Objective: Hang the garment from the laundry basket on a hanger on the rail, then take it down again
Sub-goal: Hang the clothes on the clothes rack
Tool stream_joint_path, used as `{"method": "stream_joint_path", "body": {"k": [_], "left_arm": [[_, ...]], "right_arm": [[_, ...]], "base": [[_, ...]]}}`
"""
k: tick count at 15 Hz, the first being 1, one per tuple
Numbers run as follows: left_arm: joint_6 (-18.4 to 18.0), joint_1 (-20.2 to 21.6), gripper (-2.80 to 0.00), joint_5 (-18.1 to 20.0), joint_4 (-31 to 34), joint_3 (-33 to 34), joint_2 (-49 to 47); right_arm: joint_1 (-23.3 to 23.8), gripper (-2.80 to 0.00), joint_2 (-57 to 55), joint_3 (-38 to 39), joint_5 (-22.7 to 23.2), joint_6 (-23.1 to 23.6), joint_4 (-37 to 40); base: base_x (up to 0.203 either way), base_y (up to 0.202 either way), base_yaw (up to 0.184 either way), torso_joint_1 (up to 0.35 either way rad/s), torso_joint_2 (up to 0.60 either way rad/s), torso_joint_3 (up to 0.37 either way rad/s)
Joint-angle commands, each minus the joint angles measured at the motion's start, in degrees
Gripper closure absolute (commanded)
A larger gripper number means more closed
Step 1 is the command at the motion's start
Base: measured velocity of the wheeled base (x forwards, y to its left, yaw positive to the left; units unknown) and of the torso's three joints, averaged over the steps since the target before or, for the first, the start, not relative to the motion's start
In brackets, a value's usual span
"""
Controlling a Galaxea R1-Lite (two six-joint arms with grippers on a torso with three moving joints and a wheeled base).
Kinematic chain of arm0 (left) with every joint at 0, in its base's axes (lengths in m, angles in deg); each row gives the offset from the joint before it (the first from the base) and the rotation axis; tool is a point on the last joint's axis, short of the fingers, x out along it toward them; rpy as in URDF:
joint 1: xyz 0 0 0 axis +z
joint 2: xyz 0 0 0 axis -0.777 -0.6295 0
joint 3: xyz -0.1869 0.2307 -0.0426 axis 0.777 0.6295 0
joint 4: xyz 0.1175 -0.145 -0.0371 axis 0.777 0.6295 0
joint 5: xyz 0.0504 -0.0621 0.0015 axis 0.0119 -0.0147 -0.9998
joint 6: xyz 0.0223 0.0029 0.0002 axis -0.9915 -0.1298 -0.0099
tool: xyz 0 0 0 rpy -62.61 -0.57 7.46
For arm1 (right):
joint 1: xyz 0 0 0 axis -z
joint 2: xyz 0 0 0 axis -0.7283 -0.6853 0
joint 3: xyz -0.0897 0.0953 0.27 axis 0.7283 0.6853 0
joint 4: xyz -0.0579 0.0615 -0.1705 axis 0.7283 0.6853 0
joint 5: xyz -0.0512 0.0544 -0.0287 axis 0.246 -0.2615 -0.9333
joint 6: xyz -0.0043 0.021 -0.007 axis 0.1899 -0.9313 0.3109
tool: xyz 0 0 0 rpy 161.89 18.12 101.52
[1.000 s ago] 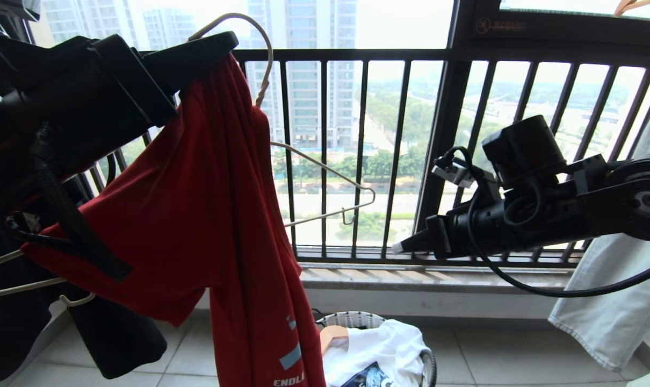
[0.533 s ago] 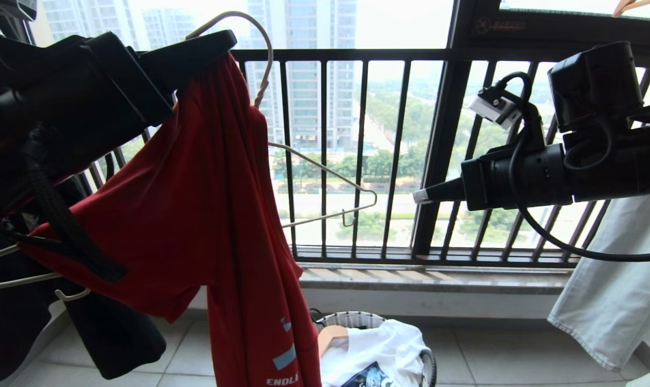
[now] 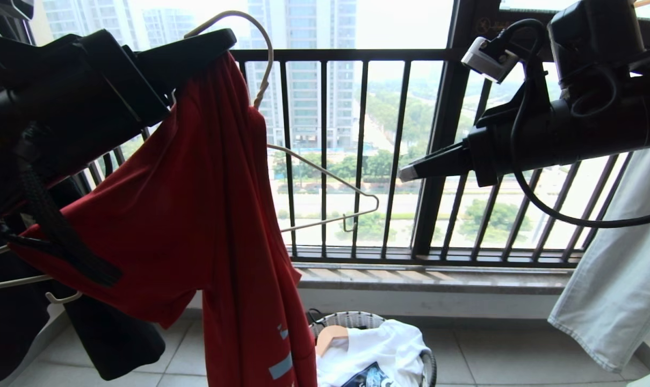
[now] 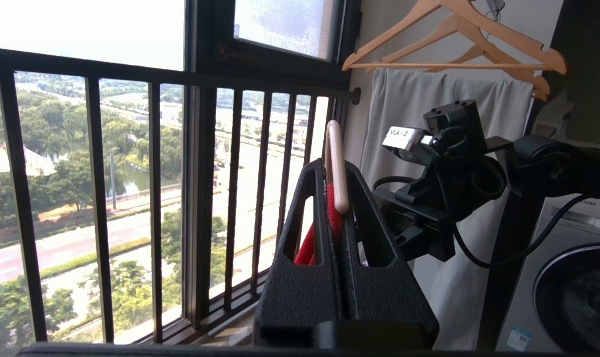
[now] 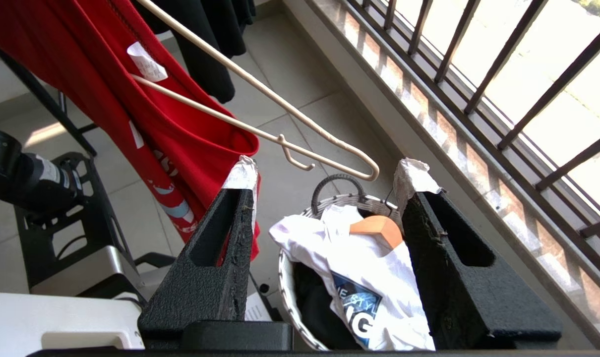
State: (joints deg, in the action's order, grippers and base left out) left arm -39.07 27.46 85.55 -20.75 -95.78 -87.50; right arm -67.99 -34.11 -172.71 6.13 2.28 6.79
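Note:
The red garment (image 3: 196, 204) hangs bunched on one side of the cream-white hanger (image 3: 330, 174). My left gripper (image 3: 217, 44) holds both up at the upper left. In the left wrist view it (image 4: 333, 171) is shut on red cloth and the hanger's hook (image 4: 337, 163). The hanger's other arm (image 5: 280, 99) sticks out bare. My right gripper (image 3: 411, 171) points at that bare end from the right. Its jaws (image 5: 327, 173) stand open and empty, with the hanger's tip just beyond them. The laundry basket (image 3: 352, 320) stands on the floor below. The rail is out of view.
The basket (image 5: 285, 277) holds a white printed T-shirt (image 5: 374, 267) and a wooden hanger piece (image 5: 379, 229). A dark railing of vertical bars (image 3: 360, 150) runs behind. A pale garment (image 3: 615, 279) hangs right, black clothes (image 3: 110, 338) lower left, wooden hangers (image 4: 458, 34) and a washing machine (image 4: 572, 297) farther right.
My right arm has risen from near the window sill to the level of the hanger's bare arm. The left gripper, garment and hanger have barely moved.

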Motion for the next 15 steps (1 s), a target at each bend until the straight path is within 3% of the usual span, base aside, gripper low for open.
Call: {"method": "stream_joint_path", "body": {"k": [1, 6, 10, 15], "left_arm": [[0.1, -0.2, 0.00, 0.1, -0.3, 0.0, 0.2], [0.1, -0.2, 0.00, 0.2, -0.2, 0.0, 0.7], [0.9, -0.2, 0.00, 0.3, 0.0, 0.0, 1.4], [1.7, -0.2, 0.00, 0.3, -0.1, 0.0, 2.1]], "right_arm": [[-0.3, -2.80, -4.1, -3.5, 1.4, 5.9, 0.5], [-2.7, -2.80, -8.3, -9.2, 3.9, 12.9, 1.0], [-6.6, -2.80, -11.3, -14.4, 3.9, 13.4, 1.5], [-10.6, -2.80, -12.1, -14.9, 3.7, 13.4, 3.5]], "base": [[0.000, 0.000, 0.000, 0.000, 0.00, 0.000], [0.000, 0.000, 0.000, 0.000, 0.00, 0.000], [0.000, 0.000, 0.000, 0.000, 0.00, 0.000], [0.000, 0.000, 0.000, 0.000, 0.00, 0.000]]}}
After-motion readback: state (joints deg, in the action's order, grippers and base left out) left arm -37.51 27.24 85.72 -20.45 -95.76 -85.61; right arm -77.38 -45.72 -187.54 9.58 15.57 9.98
